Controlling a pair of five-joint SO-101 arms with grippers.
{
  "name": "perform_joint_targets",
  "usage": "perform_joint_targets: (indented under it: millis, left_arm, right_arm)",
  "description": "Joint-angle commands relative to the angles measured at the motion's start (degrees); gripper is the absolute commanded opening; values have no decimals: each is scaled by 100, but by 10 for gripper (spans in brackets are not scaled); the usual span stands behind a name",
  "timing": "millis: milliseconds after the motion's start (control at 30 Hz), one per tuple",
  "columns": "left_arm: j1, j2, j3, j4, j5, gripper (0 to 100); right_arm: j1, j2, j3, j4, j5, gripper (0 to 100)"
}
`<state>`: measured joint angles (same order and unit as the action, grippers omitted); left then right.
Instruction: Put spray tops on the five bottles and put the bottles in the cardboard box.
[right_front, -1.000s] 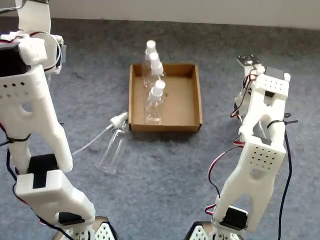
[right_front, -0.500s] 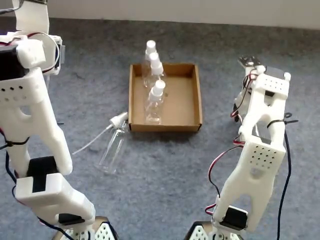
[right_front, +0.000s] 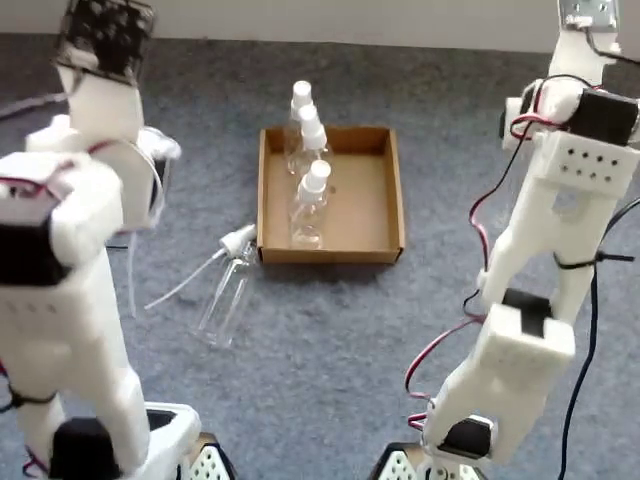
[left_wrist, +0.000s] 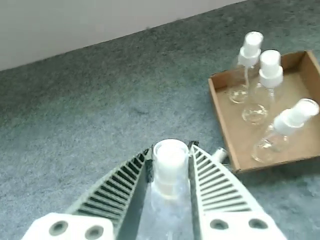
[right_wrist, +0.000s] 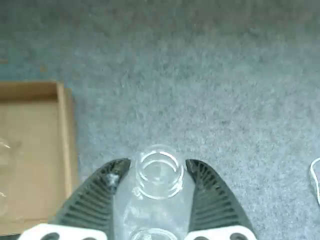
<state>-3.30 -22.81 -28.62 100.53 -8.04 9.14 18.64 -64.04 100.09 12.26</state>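
Between the fingers of my left gripper (left_wrist: 170, 150) sits a white spray top (left_wrist: 170, 159), and the gripper is shut on it; its thin tube (right_front: 130, 275) hangs down beside the left arm. My right gripper (right_wrist: 157, 169) is shut on a clear bottle (right_wrist: 158, 176) with an open neck, held above the carpet to the right of the cardboard box (right_wrist: 63, 125). Three capped bottles (right_front: 312, 200) stand in the box (right_front: 370, 190). A clear bottle (right_front: 224, 292) lies on the carpet left of the box, a loose spray top (right_front: 237, 240) at its neck.
Grey carpet covers the table. A pale wall runs along the far edge. The loose spray top's long tube (right_front: 180, 288) stretches left across the carpet in front of the left arm. Open carpet lies in front of the box between the two arm bases.
Both arms have risen and swung: the left arm's upper part now looms nearer the camera, and the right arm has lifted toward the back right. The box and its bottles stayed put.
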Motion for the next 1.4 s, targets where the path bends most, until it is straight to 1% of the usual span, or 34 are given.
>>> perform_joint_targets:
  millis: [0, 133, 200, 267, 367, 467, 500, 567, 633, 700, 800, 833, 900, 1033, 1100, 1167, 1267, 1333, 1367]
  left_arm:
    - [637, -945, 716, -9, 334, 104]
    - [1121, -1314, 1051, -18, 589, 104]
    - [1305, -1429, 1077, -167, 730, 104]
    - [1508, -1516, 1077, -484, 897, 104]
    - [1745, -1534, 1077, -1125, 1064, 104]
    - [1868, -1481, 1077, -2075, 1090, 104]
    - [1868, -1437, 1077, -2382, 1090, 104]
    - [1877, -1349, 1077, -2919, 1090, 104]
    - [1930, -1253, 1077, -3262, 1090, 104]
    - [1991, -1138, 1077, -3349, 1090, 104]
    - [1982, -1077, 1086, -3341, 1090, 104]
    - [1982, -1077, 1103, -3288, 1073, 104]
    - [1824, -1086, 1147, -3147, 1064, 104]
    - [1226, -1051, 1138, -2716, 993, 104]
    - [866, -1024, 1165, -2470, 712, 104]
    - [549, -1024, 1429, -2321, 466, 104]
    - [-171, -1033, 2167, -2338, 255, 104]
    - [-585, -1059, 2695, -2365, 237, 104]
    - [-716, -1077, 2958, -2462, 229, 104]
  right_arm:
    - [-787, -1780, 813, 119, -229, 4]
    - [-1807, -3503, 3152, -75, -246, 4]
    - [-2132, -4365, 4400, -681, -255, 4]
    - [-2413, -5253, 5824, -1569, -264, 4]
    - [-2844, -6580, 8233, -3143, -211, 4]
    - [-3178, -7741, 10492, -4743, -211, 4]
    - [-3248, -8101, 11143, -5086, -237, 4]
    - [-3415, -8734, 11943, -5754, -246, 4]
    - [-3433, -9191, 12488, -5956, -246, 4]
    - [-3301, -9490, 12620, -5912, -229, 4]
    - [-2651, -9763, 12620, -5534, -132, 4]
    - [-2440, -9789, 12576, -5385, 70, 4]
    - [-2255, -9692, 12382, -4971, 519, 4]
    - [-2316, -9103, 11811, -3653, 1407, 5]
    - [-2325, -8567, 11424, -3196, 1521, 5]
    - [-2114, -7987, 11046, -3055, 1512, 5]
    - [-1349, -7310, 10659, -3055, 1459, 5]
    - [-927, -7187, 10554, -3160, 1231, 6]
    - [-831, -7222, 10607, -3354, 1160, 6]
